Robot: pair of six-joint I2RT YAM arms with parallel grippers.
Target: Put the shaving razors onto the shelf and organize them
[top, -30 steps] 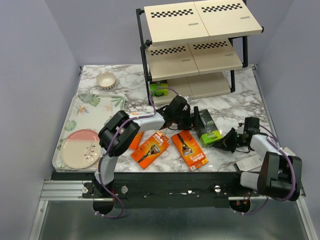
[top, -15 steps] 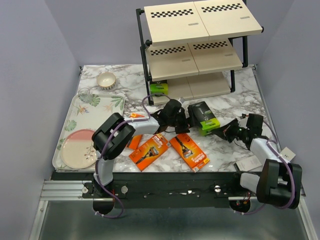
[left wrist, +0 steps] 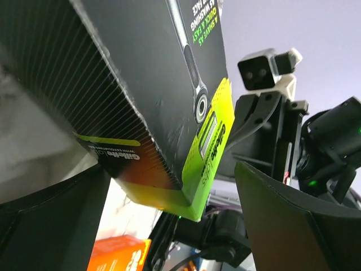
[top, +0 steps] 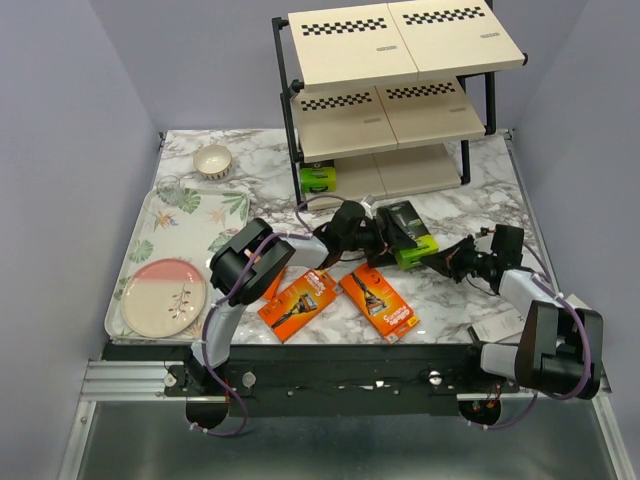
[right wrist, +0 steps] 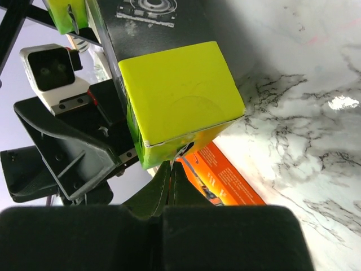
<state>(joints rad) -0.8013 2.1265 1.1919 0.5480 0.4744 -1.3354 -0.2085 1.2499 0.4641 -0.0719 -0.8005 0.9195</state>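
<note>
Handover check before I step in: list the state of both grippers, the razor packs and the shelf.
left gripper: open, fingers either side of the black pack.
right gripper: shut, tips at that pack's lime end.
black pack: tilted, not on the shelf.
second black pack: on the shelf's bottom tier.
orange packs: flat on the table.

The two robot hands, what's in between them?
A black razor pack with a lime-green end lies between the left gripper and the right gripper. The top view shows this, and both wrist views see the pack close up.
</note>
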